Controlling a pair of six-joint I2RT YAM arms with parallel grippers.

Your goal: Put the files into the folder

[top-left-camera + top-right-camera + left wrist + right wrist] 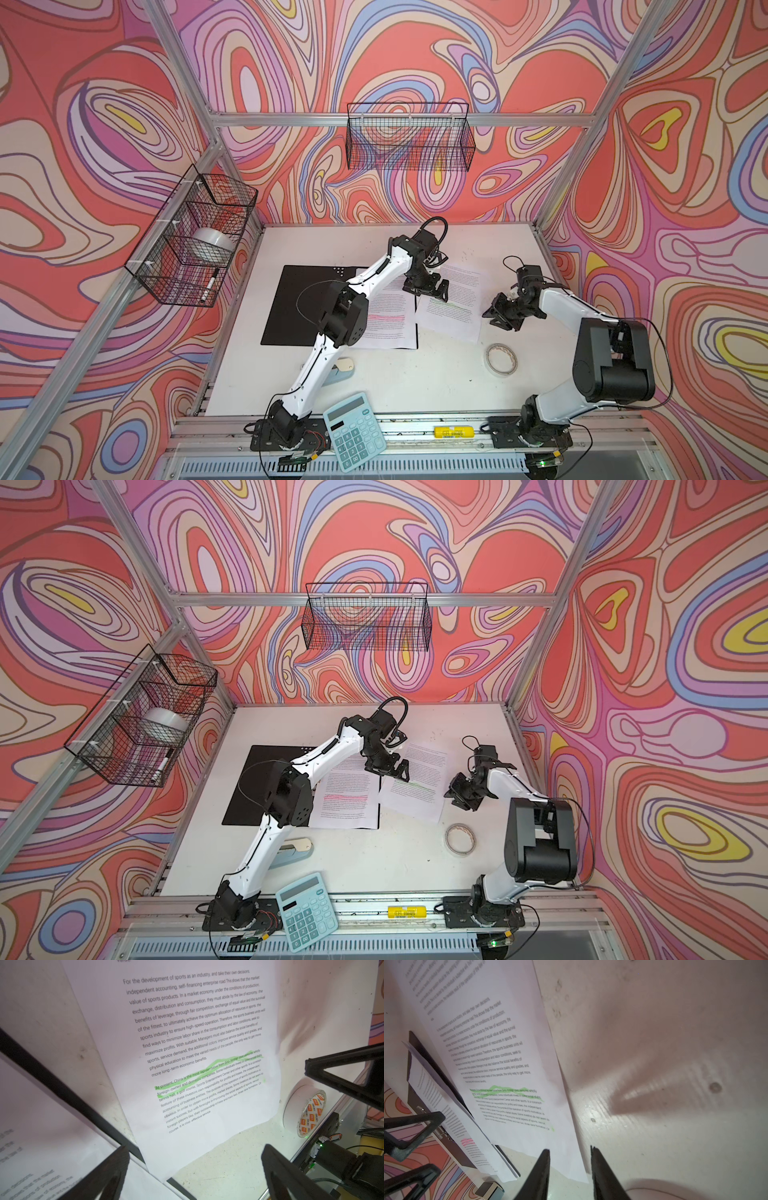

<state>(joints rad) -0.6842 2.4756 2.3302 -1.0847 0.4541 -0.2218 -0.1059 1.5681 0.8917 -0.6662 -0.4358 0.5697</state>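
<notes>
Filing half done: pink-highlighted sheets (390, 328) lie in the open folder (291, 307) mid-table, the green-highlighted sheet (453, 316) overlaps its side nearer the table's right edge, left hand (430, 293) hangs spread above it and right hand (496, 319) sits part-open and empty at its edge, so next is probably pinch and slide in.

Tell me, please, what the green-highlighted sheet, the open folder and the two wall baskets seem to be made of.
The green-highlighted sheet looks like thin matte paper: printed text, wavy edge. The folder is matte black inside, thin and flat; plastic or coated board, I cannot tell which. The back basket and the side basket are black wire grid, probably coated metal.
</notes>
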